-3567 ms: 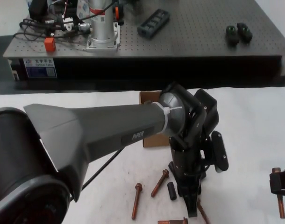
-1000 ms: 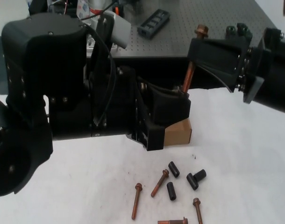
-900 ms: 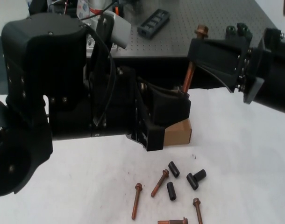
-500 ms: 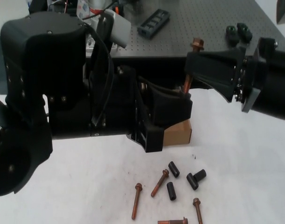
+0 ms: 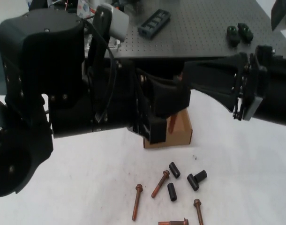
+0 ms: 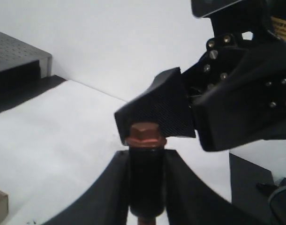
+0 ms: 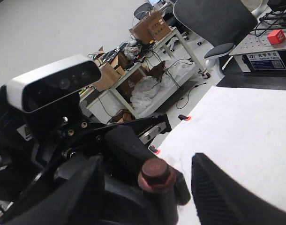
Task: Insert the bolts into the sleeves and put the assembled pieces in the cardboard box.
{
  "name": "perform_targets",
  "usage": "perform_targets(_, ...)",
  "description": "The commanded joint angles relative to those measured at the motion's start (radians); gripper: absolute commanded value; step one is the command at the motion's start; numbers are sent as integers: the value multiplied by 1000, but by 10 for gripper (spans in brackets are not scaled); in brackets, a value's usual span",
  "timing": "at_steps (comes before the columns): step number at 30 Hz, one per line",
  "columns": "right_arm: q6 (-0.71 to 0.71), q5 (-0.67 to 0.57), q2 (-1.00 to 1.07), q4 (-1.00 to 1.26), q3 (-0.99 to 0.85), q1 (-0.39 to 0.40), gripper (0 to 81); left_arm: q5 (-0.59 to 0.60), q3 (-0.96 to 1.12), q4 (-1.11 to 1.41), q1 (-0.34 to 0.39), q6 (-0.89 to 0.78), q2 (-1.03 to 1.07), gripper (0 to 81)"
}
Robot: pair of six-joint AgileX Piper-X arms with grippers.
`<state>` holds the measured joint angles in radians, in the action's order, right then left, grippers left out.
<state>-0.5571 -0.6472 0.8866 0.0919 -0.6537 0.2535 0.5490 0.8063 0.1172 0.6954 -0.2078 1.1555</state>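
Dropped in the last second, the bolt [image 6: 145, 134] that stood tall above both grippers now sits home in its sleeve [image 6: 145, 183], head resting on the sleeve's top, and the right arm has sunk with it.

Nearest the high camera, 4 loose bolts [image 5: 137, 201] and a scatter of loose sleeves [image 5: 171, 191] lie on the white tabletop [image 5: 255, 178], well apart from either gripper. Just beyond them sits the cardboard box [image 5: 181, 136], partly hidden behind the left arm.

Above the box, the left gripper [image 6: 146, 161] pinches the sleeve between its 2 fingers. The assembled piece stands upright, its copper shank poking out below and hanging in front of the box wall in the high view.

Farther on, the right gripper [image 7: 147, 161] has its 2 fingers spread to either side of the bolt head, gripping nothing. 1 finger sits just behind the head; whether it touches cannot be told.

Insertion looks complete. The coming move likely turns on the box lying below and just past the held piece. The left arm is nearer and carries the load, so a short lowering should do once the right gripper backs clear of the head.
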Motion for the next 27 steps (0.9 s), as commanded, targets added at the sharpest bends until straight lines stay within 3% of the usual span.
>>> perform_targets(1, -11, 16, -24, 16, -1, -14, 422, -103, 6, 60, -3, 4, -7, 6)
perform_targets(5, 0, 56, -111, -108, -1, -116, 422, -274, 37, 66, -19, -101, 53, 6)
perform_targets(14, 182, 210, -224, -592, -1, -295, 422, -358, 353, -70, -79, -309, 496, 6)
perform_targets(18, 207, 257, -224, -719, -1, -313, 422, -361, 588, -255, -78, -309, 710, 6)
perform_targets(27, 207, 278, -221, -743, -1, -313, 422, -364, 1016, -528, -78, -309, 1050, 6)
